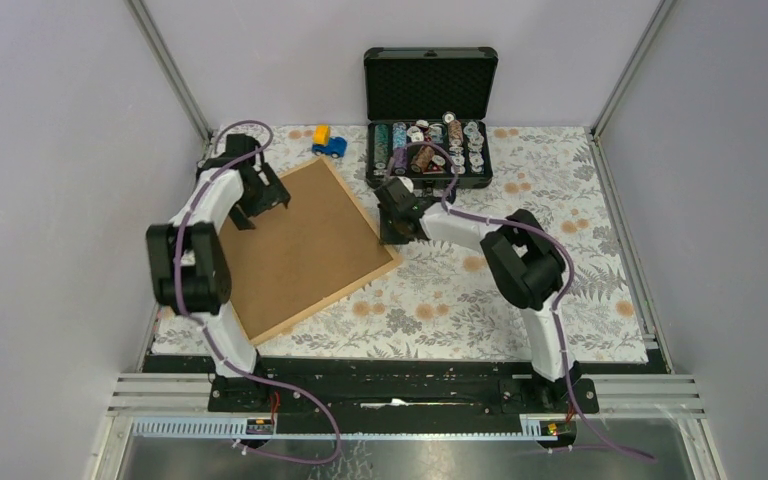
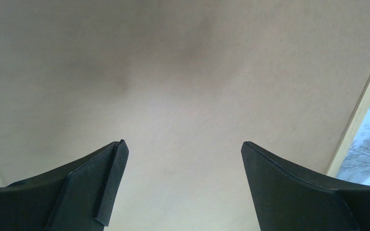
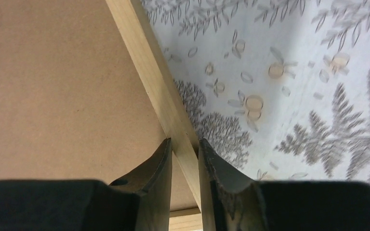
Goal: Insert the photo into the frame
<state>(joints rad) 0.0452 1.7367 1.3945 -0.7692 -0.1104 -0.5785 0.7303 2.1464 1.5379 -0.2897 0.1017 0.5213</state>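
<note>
The frame (image 1: 340, 293), thin light wood, lies flat and turned at an angle on the left half of the table. A plain brown backing sheet (image 1: 305, 250) fills it. My right gripper (image 1: 397, 228) is at the frame's right corner. In the right wrist view the right gripper (image 3: 185, 144) is shut on the wooden rail (image 3: 159, 82), one finger inside over the backing sheet (image 3: 53, 86), the other outside. My left gripper (image 1: 258, 205) hovers over the far-left part of the backing. It stands open (image 2: 183, 144) with only the backing (image 2: 183, 72) below. The photo is out of view.
An open black case (image 1: 428, 150) holding several poker chips stands at the back, just behind the right gripper. A small blue and yellow toy car (image 1: 328, 143) sits by the frame's far corner. A floral cloth (image 1: 480, 290) covers the table, and walls close in on both sides.
</note>
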